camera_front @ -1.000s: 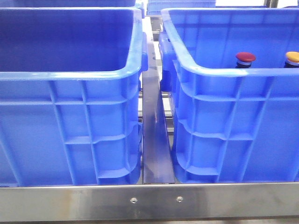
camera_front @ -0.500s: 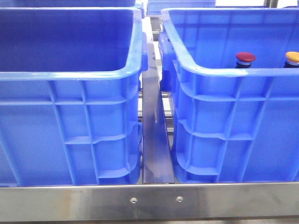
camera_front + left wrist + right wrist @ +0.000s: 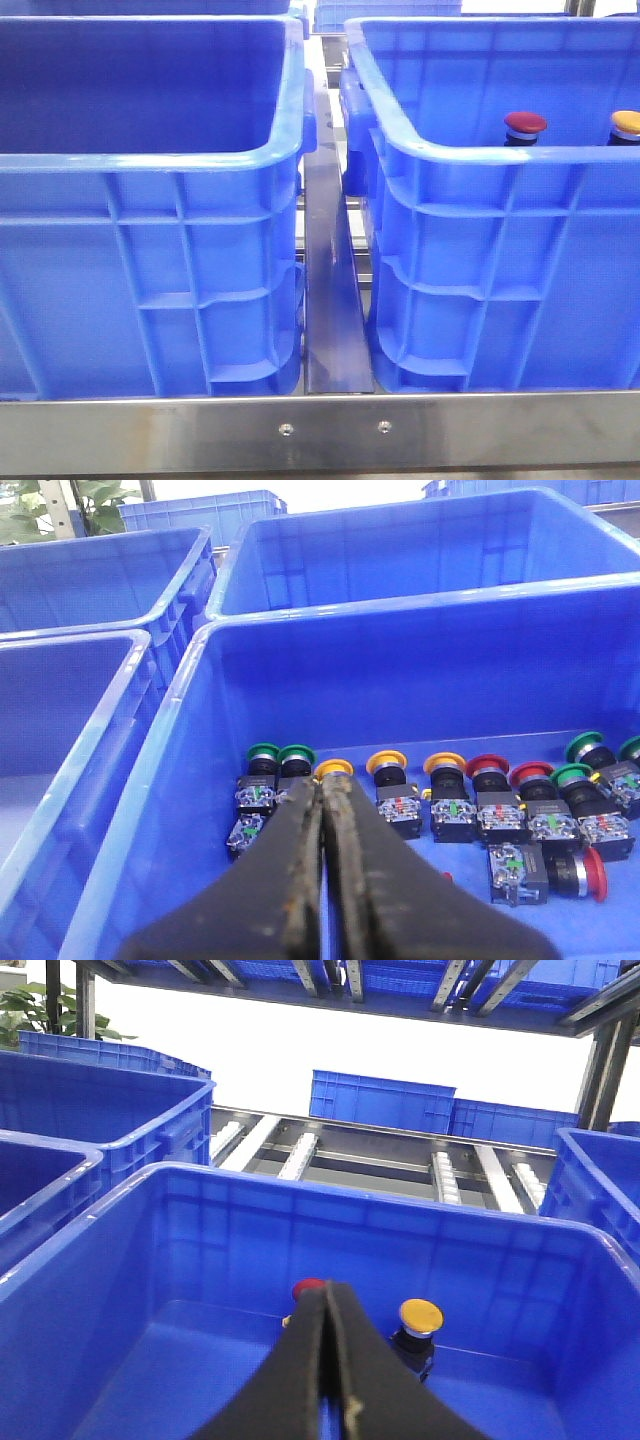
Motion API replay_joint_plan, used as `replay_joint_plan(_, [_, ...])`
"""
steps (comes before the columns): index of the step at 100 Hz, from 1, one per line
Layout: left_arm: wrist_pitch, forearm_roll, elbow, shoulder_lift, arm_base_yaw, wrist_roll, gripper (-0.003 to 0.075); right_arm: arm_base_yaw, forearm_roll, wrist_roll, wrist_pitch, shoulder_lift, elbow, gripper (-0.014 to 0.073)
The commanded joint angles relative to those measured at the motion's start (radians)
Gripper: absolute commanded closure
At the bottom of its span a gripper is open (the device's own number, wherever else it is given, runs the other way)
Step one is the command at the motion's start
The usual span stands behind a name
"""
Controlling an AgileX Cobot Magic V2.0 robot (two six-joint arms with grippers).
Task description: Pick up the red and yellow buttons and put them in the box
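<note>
In the front view a dark red button [image 3: 525, 122] and a yellow-orange button [image 3: 626, 122] stand upright inside the right blue box [image 3: 480, 150]. No gripper shows in that view. In the right wrist view my right gripper [image 3: 327, 1290] is shut and empty above this box [image 3: 200, 1250]. The red button [image 3: 306, 1287] is partly hidden behind its tips and the yellow button [image 3: 420, 1316] stands just beside them. My left gripper [image 3: 322, 786] is shut and empty above a blue crate [image 3: 400, 605] holding several buttons, among them yellow ones [image 3: 388, 763] and red ones [image 3: 487, 765].
A second, look-alike blue crate [image 3: 150, 160] stands on the left in the front view, with a metal rail [image 3: 330, 280] between the two. Green buttons [image 3: 263, 750] also lie in the left wrist's crate. More blue crates [image 3: 90, 580] and roller racks [image 3: 400, 1160] stand behind.
</note>
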Motion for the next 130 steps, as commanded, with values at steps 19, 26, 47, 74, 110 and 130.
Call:
replay_joint_plan(19, [-0.178, -0.085, 0.066, 0.01, -0.002, -0.008, 0.0741, -0.004, 0.027, -0.008, -0.037, 0.009, -0.022, 0.0696])
replay_joint_plan(26, [-0.217, -0.085, 0.105, 0.006, -0.002, -0.008, 0.0741, -0.004, 0.027, -0.008, -0.037, 0.009, -0.022, 0.0696])
replay_joint_plan(47, [-0.423, -0.159, 0.273, -0.031, 0.043, -0.004, 0.0741, -0.004, 0.027, -0.008, -0.037, 0.009, -0.022, 0.0696])
replay_joint_plan(74, [-0.479, -0.203, 0.462, -0.182, 0.079, 0.047, 0.0741, -0.004, 0.027, -0.008, -0.037, 0.009, -0.022, 0.0696])
replay_joint_plan(110, [-0.4, -0.241, 0.46, -0.2, 0.079, 0.121, 0.0741, -0.004, 0.027, -0.008, -0.034, 0.007, -0.021, 0.0696])
replay_joint_plan(130, [-0.394, -0.241, 0.458, -0.2, 0.079, 0.121, 0.0741, -0.004, 0.027, -0.008, -0.034, 0.007, -0.021, 0.0696])
